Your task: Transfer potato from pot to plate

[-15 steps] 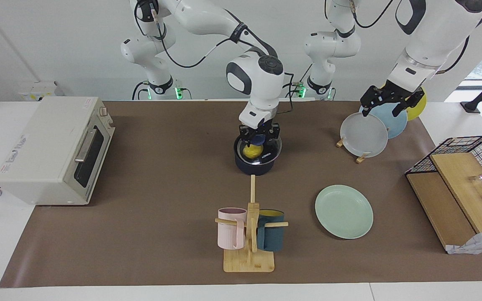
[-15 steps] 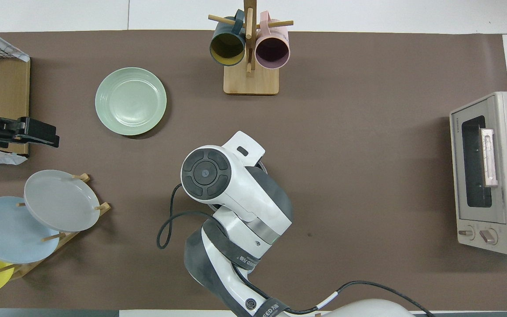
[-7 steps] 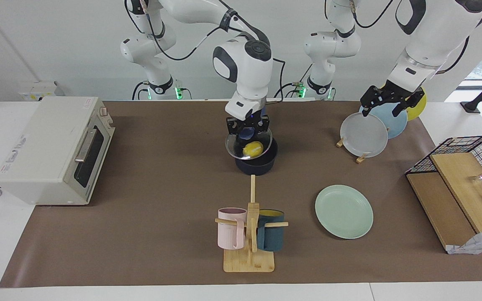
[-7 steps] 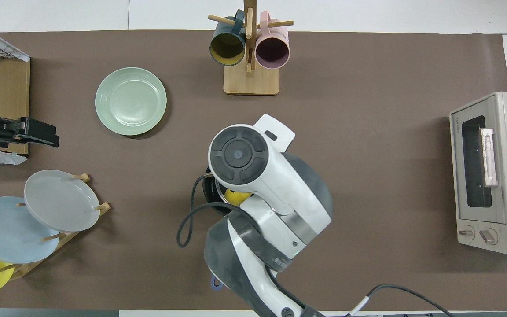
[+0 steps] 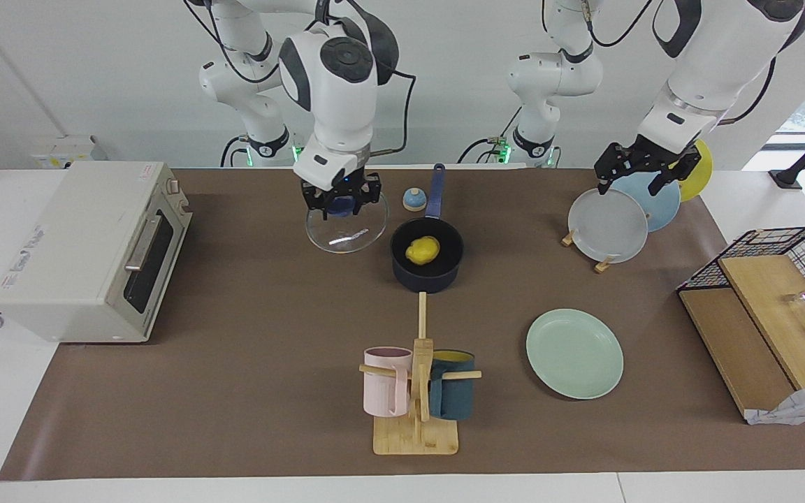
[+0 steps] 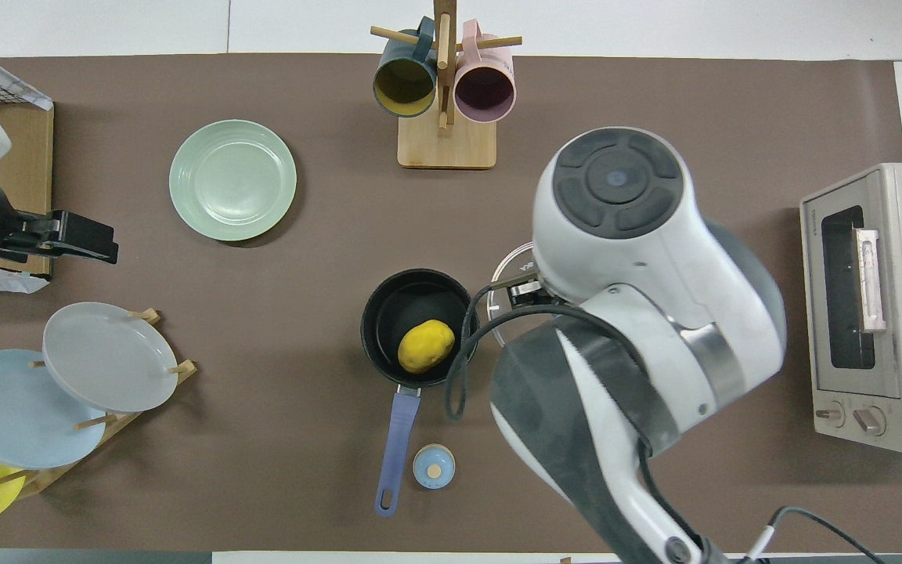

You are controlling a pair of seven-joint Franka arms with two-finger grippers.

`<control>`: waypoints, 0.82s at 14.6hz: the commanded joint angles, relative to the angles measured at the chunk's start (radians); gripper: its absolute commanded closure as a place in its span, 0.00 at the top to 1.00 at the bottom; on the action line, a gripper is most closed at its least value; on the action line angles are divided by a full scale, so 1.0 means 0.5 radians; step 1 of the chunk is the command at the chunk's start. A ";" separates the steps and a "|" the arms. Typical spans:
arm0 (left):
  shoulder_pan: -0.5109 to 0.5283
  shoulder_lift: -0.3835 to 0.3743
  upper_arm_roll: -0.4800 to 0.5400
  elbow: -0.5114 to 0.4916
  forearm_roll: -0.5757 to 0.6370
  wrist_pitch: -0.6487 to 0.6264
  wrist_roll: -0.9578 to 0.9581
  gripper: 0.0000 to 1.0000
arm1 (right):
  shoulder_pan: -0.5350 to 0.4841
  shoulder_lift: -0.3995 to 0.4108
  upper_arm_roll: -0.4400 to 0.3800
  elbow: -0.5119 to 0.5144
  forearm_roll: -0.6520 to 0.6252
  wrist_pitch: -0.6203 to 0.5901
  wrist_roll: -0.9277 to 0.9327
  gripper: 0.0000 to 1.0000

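The yellow potato [image 5: 422, 250] lies uncovered in the dark navy pot [image 5: 427, 281], whose blue handle points toward the robots. Both show in the overhead view, the potato [image 6: 425, 345] inside the pot [image 6: 386, 295]. My right gripper [image 5: 342, 201] is shut on the blue knob of a glass lid [image 5: 345, 234] and holds it up beside the pot, toward the right arm's end. The mint-green plate [image 5: 574, 353] lies bare, farther from the robots than the pot, toward the left arm's end; it also shows in the overhead view [image 6: 232, 179]. My left gripper [image 5: 643, 175] waits over the plate rack.
A small pale blue knobbed cap [image 5: 414, 199] sits by the pot's handle. A mug tree [image 5: 416, 391] with pink and teal mugs stands farther out. A rack with grey, blue and yellow plates [image 5: 608, 225], a toaster oven [image 5: 88, 248] and a wire basket [image 5: 773, 279] are also there.
My right gripper lifted the glass lid off the pot and carried it toward the toaster oven's end, uncovering the potato. The left arm barely moved.
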 commanded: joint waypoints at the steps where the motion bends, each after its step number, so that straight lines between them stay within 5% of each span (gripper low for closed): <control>1: -0.044 -0.049 0.005 -0.050 0.026 -0.001 -0.017 1.00 | -0.247 -0.218 0.019 -0.066 -0.015 -0.128 -0.338 0.00; 7: -0.308 -0.098 0.002 -0.206 0.007 0.268 -0.102 1.00 | -0.539 -0.348 0.016 -0.133 -0.015 -0.261 -0.694 0.00; 12: -0.694 -0.089 0.002 -0.335 -0.023 0.409 -0.654 1.00 | -0.689 -0.480 0.013 -0.675 -0.015 0.327 -0.884 0.00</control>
